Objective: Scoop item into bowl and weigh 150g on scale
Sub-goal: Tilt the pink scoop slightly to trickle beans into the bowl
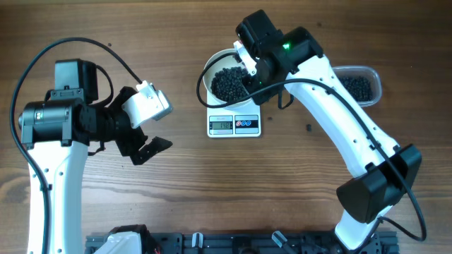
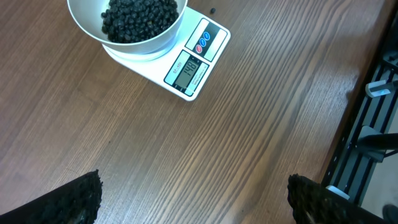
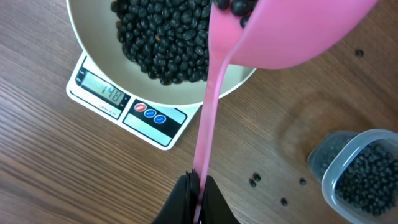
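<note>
Right pincer point(image 3: 198, 186) clamped on handle of pink scoop point(image 3: 292, 31); scoop head over rim of white bowl point(image 3: 93, 31), few beads point(image 3: 168, 43) in it. Bowl sits on scale point(image 3: 155, 118), holds pile of beads. Clear tub point(image 1: 376, 88) with more beads at 3 o'clock from bowl. Left pincer point(image 2: 196, 199) spread wide, empty, above desk point(image 2: 249, 124) at 9 o'clock from scale.
</note>
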Tool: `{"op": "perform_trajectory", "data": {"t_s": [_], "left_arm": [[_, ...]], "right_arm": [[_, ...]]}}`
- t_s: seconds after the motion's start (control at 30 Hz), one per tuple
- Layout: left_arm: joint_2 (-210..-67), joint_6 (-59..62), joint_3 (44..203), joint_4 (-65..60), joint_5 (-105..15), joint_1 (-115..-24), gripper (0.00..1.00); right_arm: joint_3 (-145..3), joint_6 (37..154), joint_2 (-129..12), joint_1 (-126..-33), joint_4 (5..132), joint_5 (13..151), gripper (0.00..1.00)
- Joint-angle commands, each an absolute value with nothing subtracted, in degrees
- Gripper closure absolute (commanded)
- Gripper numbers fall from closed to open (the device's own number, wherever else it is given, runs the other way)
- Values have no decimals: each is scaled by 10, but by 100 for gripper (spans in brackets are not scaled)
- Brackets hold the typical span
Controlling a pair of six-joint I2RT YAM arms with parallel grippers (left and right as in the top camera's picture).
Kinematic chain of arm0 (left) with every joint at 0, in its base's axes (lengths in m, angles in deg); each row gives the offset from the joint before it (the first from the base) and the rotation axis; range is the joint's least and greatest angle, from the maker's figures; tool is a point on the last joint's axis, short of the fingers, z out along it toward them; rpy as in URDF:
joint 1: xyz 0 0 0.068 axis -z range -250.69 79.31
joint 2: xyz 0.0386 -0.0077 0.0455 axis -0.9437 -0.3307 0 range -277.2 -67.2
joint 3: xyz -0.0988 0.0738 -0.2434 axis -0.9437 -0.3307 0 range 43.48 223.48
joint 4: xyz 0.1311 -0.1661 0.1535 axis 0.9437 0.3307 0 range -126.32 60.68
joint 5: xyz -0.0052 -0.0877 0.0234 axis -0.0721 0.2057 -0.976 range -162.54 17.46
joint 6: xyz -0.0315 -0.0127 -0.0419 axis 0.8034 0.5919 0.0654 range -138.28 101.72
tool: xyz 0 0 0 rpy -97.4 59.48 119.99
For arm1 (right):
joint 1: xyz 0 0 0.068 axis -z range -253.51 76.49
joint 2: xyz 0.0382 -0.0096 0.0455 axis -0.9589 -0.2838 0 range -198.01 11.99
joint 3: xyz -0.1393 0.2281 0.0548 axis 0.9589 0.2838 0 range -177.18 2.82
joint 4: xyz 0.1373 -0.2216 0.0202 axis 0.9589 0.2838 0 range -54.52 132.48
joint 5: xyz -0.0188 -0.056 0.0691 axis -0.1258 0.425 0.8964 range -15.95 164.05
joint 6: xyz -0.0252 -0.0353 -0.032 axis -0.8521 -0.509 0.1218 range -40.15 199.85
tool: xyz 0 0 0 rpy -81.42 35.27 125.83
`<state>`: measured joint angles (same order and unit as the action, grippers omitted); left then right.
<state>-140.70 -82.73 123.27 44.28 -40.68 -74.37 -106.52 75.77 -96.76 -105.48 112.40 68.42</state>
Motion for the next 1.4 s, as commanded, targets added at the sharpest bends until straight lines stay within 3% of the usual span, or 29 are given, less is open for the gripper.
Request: {"op": "perform_trajectory", "data": {"t_s": [0.0,0.27,0.57,1.13,1.27,1.37], "left_arm": [[-1401,-839,1244,443,-394,-746,0],[-1401,-839,1244,443,-394,-746,0],[-1401,-839,1244,443,-394,-746,0],[-1401,-839,1244,443,-394,-746,0],[-1401,-839,1244,443,-394,-746,0],[-1401,-839,1244,443,-394,-746,0]], "right_arm": [[-1091,753,-953,-1067,1116,689,96],[-1079,723,-958,-1063,1119,629,96],[-1053,725,-960,-1058,1109,699,96],[-1068,734,-958,-1057,1123,686,95],[-1065,725,-958,-1058,1125,618,96],[-1068,724,-956,-1057,1124,662,96]]}}
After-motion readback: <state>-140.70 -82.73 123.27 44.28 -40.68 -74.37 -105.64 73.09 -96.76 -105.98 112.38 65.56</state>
